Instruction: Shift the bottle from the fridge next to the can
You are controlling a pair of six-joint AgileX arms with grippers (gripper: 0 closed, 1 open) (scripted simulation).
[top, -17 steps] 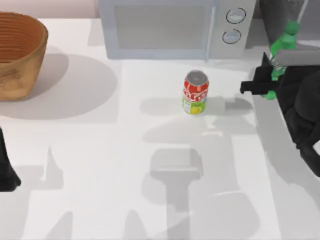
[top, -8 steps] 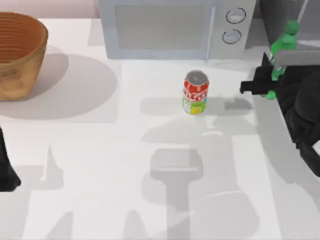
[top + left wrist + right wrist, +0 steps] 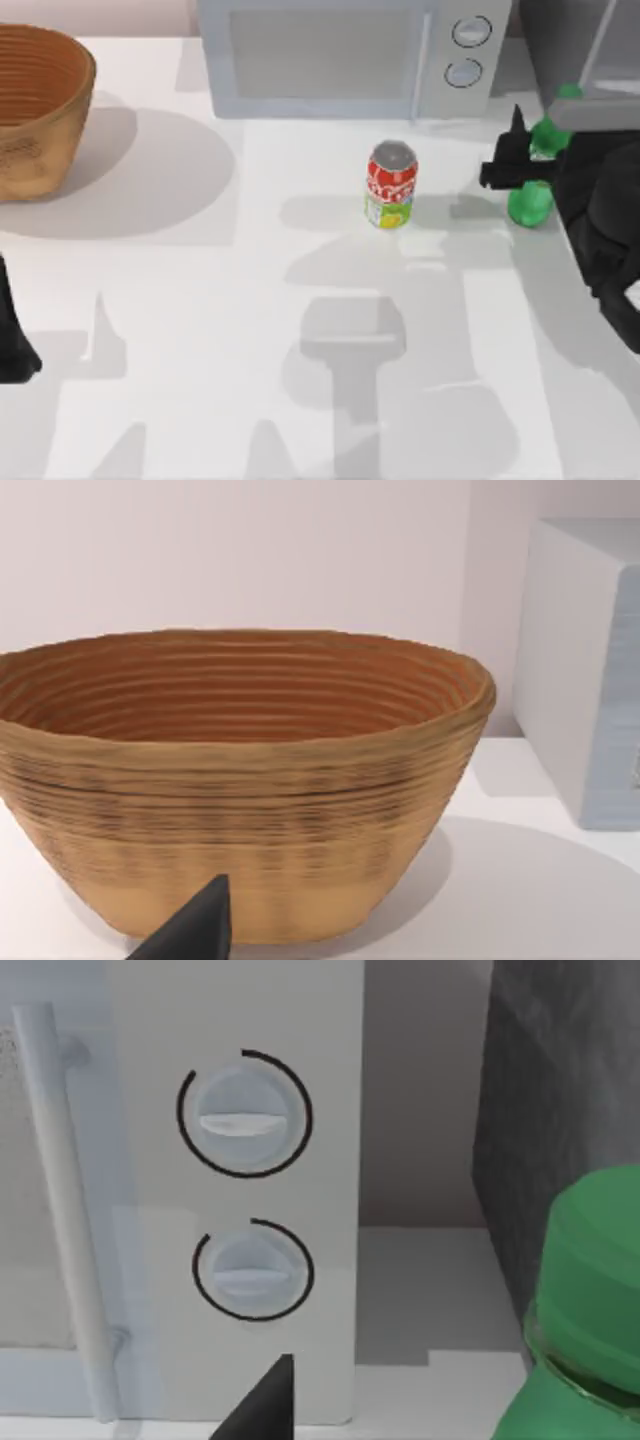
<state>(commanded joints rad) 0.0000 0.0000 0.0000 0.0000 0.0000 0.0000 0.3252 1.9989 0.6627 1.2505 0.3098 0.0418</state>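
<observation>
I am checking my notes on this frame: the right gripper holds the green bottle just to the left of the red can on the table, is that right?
Not quite: in the top view the bottle, no longer held by the right gripper, is to the right of the can, near the fridge, not to its left. The rest stands.

Pretty bright, even light from above, no glare. Soft grey shadows spread over the table [image 3: 200, 330], a big round one beside the basket [image 3: 35, 105].

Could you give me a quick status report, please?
Right gripper open around bottle, right of can. Left gripper parked at table's left edge. Can between.
</observation>
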